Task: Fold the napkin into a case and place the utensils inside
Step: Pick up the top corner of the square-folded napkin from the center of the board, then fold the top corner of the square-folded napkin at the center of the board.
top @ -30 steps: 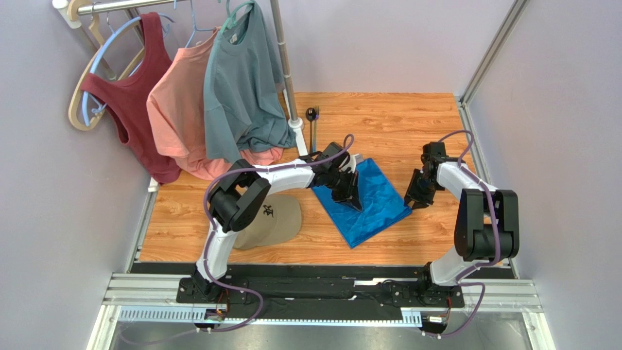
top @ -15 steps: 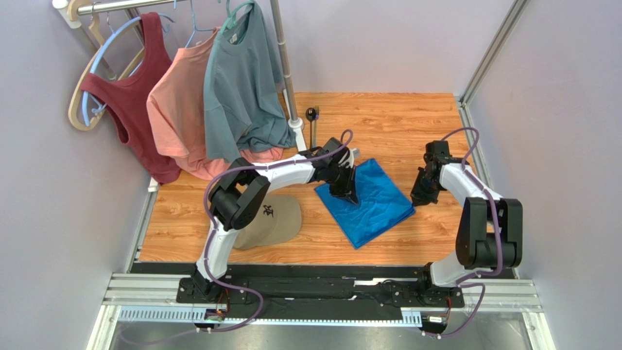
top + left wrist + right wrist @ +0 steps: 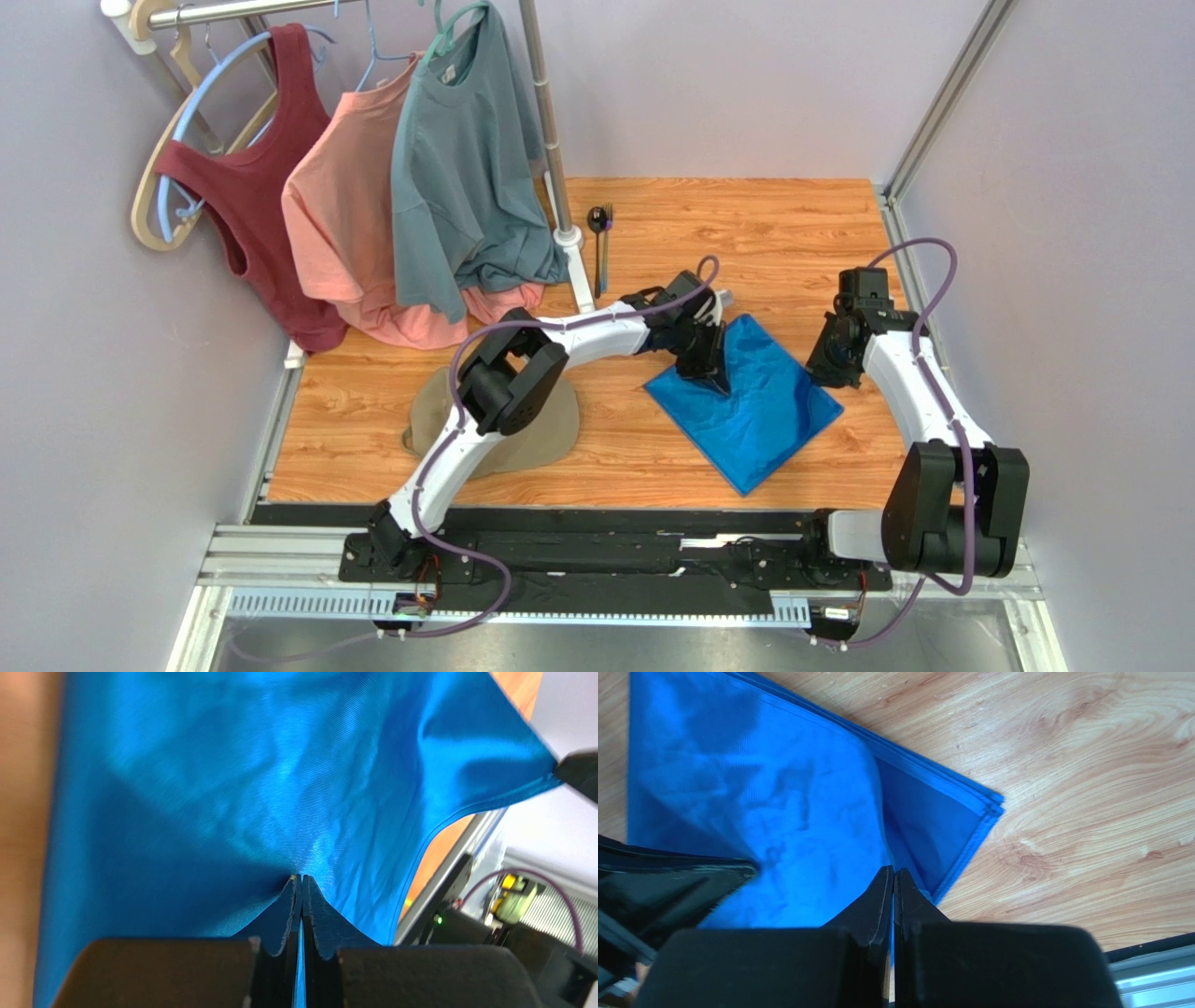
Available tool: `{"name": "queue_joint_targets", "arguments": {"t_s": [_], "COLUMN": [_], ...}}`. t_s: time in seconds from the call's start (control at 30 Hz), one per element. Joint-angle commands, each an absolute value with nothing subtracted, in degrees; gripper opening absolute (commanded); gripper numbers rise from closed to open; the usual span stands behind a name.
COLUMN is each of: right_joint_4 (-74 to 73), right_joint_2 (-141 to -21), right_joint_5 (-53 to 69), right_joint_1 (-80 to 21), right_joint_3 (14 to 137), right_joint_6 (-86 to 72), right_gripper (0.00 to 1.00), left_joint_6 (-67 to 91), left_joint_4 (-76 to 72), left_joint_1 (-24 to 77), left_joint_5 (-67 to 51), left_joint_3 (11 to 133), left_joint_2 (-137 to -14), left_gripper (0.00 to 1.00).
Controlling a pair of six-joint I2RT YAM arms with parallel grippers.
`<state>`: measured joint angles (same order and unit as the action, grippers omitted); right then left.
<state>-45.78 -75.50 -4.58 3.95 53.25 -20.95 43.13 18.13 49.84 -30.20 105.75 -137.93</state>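
Pale lilac walls around a wooden table (image 3: 786, 224). At its far left corner, a clothes rail (image 3: 547, 126) with three hanging shirts. Right of the middle, set corner-wise and folded: the napkin (image 3: 758, 413), not yet a case, nothing inside. Toward the left edge, partly under the left arm, a tan cap (image 3: 554, 427). Closed on the napkin's far-left side, the left gripper (image 3: 302, 878); closed on its right corner, the right gripper (image 3: 893, 873). Near the far edge, beside the rail's foot, the utensils (image 3: 601, 259), well apart from the napkin.
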Motion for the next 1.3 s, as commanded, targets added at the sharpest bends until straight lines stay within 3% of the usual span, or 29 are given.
{"name": "queue_joint_targets", "arguments": {"t_s": [0.0, 0.13, 0.33, 0.57, 0.87, 1.27], "right_joint_4": [-45.4, -45.3, -40.6, -31.0, -26.1, -25.8], "right_joint_2": [-72.4, -72.6, -75.7, -82.8, -92.4, -95.5], "right_joint_5": [-0.8, 7.1, 16.4, 17.7, 16.0, 16.3], "right_joint_1": [4.0, 3.2, -7.2, -19.5, -26.7, -29.1], "right_joint_3": [55.0, 56.4, 56.6, 56.3, 59.1, 59.6], "right_joint_6": [-19.2, -19.3, -26.1, -33.2, -35.9, -34.5], "right_gripper": [0.00, 0.00, 0.00, 0.00, 0.00, 0.00], "left_joint_6": [41.1, 37.8, 34.0, 32.3, 33.0, 33.2], "left_joint_4": [20.5, 21.0, 20.9, 19.2, 17.7, 16.9], "left_joint_1": [50.6, 48.6, 42.6, 36.7, 36.5, 36.6], "left_joint_5": [-29.4, -27.5, -25.2, -24.4, -24.0, -25.3], "left_joint_3": [105.5, 97.8, 81.6, 65.8, 60.6, 59.6], "left_joint_2": [-134.7, -126.4, -111.1, -98.3, -94.3, -94.0], "left_gripper": [0.05, 0.09, 0.14, 0.13, 0.12, 0.12]}}
